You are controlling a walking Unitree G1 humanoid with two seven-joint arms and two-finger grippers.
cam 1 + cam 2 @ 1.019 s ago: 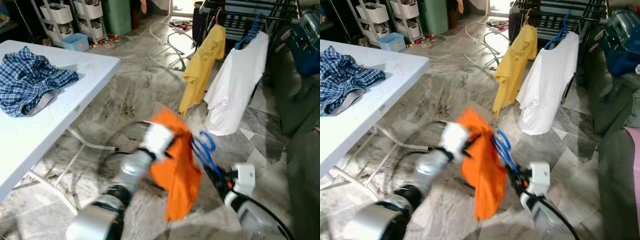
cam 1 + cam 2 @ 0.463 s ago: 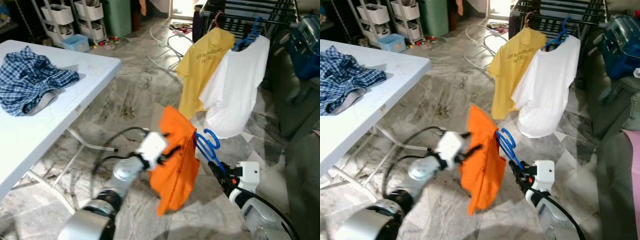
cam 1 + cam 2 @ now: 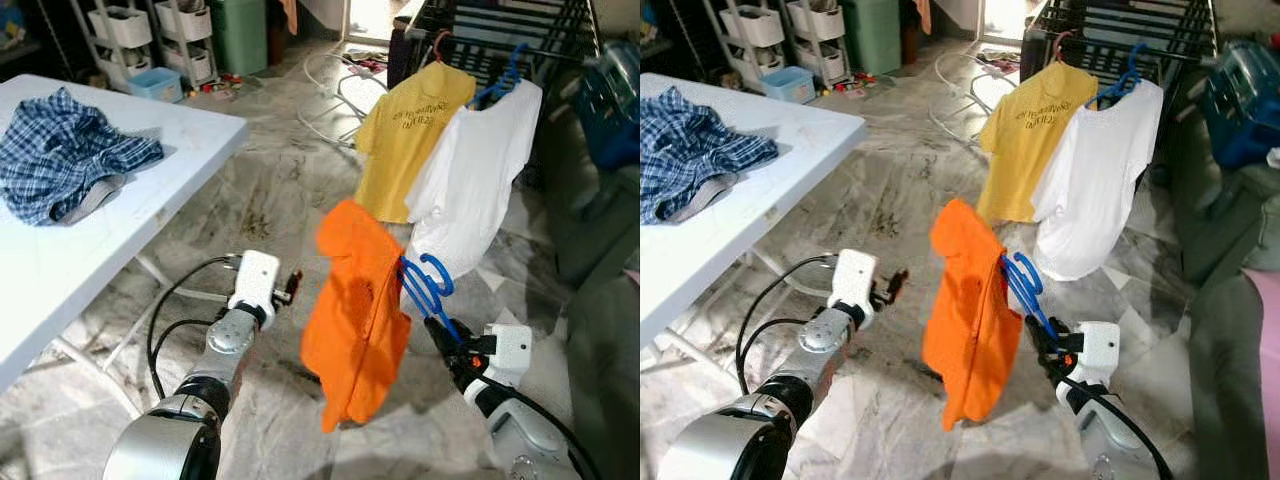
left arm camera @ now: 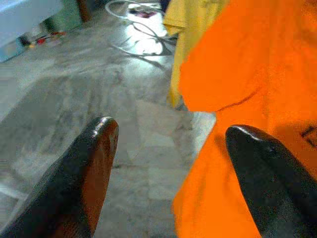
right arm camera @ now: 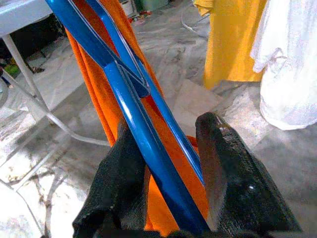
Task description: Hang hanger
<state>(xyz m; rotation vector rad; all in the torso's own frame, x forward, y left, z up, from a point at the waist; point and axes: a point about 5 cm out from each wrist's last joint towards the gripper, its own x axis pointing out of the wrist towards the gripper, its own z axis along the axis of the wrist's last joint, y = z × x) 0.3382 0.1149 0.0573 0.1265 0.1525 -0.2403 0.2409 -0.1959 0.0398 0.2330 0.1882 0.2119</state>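
Right gripper (image 5: 163, 198) is clamped on the blue hanger (image 3: 425, 290), which carries the orange shirt (image 3: 358, 310) out in front of me, above the marble floor (image 3: 270, 190). Half a second ago my left gripper (image 3: 292, 284) was pressed into that shirt — now I see it drawn back to the shirt's left, apart from the cloth, fingers spread and empty. Drying rack (image 3: 500, 30) with the yellow shirt (image 3: 410, 135) and white shirt (image 3: 475, 180) sits further ahead, closer in frame than before. Plaid cloth (image 3: 65, 155) lies on the white table (image 3: 140, 220) to my left.
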